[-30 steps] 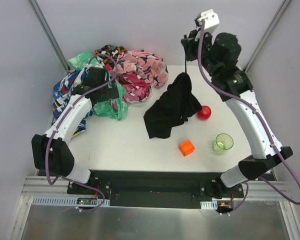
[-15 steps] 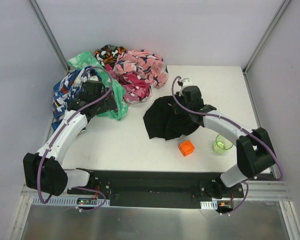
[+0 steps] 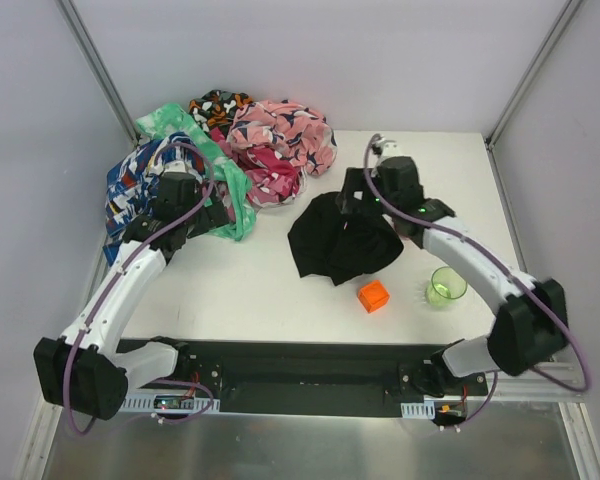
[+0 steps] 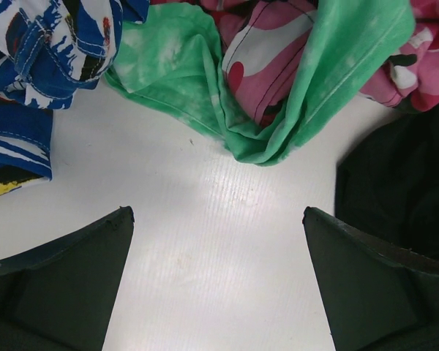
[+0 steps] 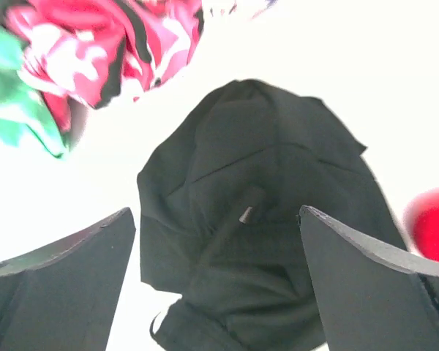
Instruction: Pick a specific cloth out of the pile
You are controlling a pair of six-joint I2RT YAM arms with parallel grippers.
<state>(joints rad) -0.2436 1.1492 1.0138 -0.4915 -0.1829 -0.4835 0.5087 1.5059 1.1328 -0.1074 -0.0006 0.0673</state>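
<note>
1. Now the black cloth (image 3: 340, 238) lies in a crumpled heap near the middle of the white desk (image 3: 250, 290). It is off the pile, with a thin strip of bare desk between it and the pile's nearest cloth.
2. The right pincer (image 5: 216, 212) hangs just above the black cloth. Its two fingers are spread wide apart and it has hold of nothing.
3. In the right wrist view, the black cloth fills the space under the fingers. A red ball (image 5: 432, 223) peeks in at the right edge, just beside the cloth.
4. The pile sits at the far left corner of the desk. In it are a pink patterned cloth (image 3: 280, 140), a green cloth (image 3: 225, 185), a blue and white cloth (image 3: 130, 185) and an orange and black cloth (image 3: 218, 102) at the very back.
5. The left pincer (image 4: 217, 212) hovers over bare desk, just in front of the green cloth. Its fingers are spread wide too, and it is empty.
6. An orange cube (image 3: 374, 295) sits just in front of the black cloth.
7. A green see-through cup (image 3: 446, 285) stands upright near the cube, on its right side.
</note>
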